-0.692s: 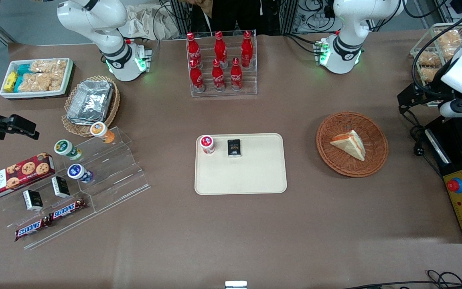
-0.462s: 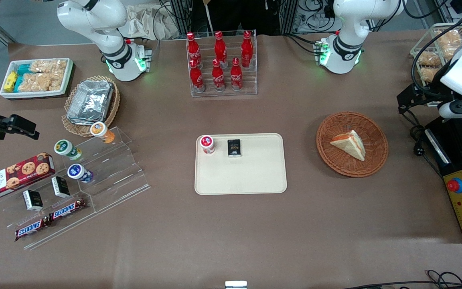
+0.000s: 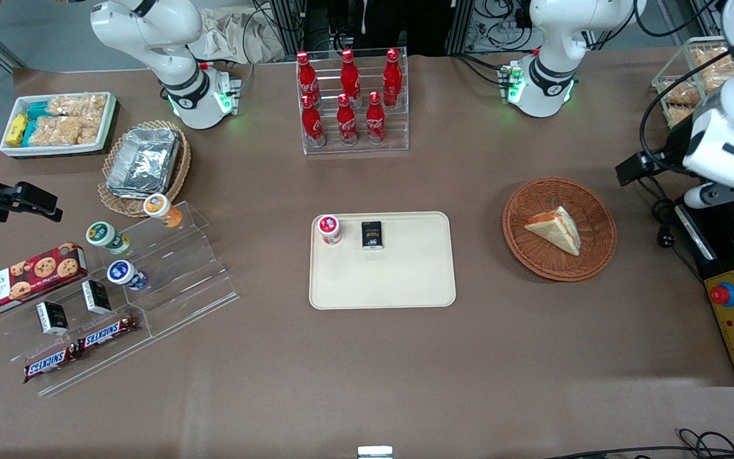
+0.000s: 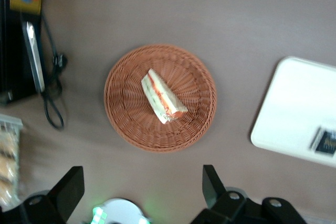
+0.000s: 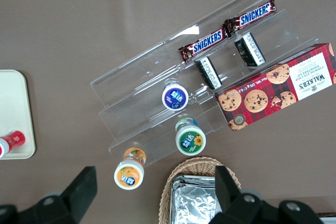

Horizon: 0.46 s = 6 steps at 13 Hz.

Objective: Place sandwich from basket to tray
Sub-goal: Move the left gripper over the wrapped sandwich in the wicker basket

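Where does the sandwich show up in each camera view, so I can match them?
Front view: the sandwich lies in the basket, toward the working arm's end.
Left wrist view: it lies in the basket, beneath the open gripper.
Right wrist view: not visible.
Shared landmark: the tray.

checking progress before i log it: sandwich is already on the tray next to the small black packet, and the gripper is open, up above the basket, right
Not quite. The sandwich is in the basket, not on the tray; the front view shows it. The rest holds: the small black packet is on the tray, and the gripper is open above the basket.
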Each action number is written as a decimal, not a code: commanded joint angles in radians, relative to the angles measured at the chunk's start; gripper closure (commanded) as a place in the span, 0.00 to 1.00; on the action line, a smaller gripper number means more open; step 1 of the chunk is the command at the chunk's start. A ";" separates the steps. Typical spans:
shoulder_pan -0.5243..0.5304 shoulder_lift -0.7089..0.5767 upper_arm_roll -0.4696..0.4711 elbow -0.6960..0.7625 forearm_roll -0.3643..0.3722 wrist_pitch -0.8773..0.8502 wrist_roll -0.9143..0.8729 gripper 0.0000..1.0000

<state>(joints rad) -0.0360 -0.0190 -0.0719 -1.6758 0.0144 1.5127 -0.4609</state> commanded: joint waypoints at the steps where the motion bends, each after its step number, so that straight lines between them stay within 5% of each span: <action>1: 0.001 -0.048 -0.005 -0.192 0.001 0.166 -0.264 0.00; 6: 0.001 -0.042 -0.008 -0.569 0.002 0.632 -0.609 0.00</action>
<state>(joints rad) -0.0366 -0.0311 -0.0752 -2.1030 0.0148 1.9909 -0.9367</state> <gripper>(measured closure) 0.000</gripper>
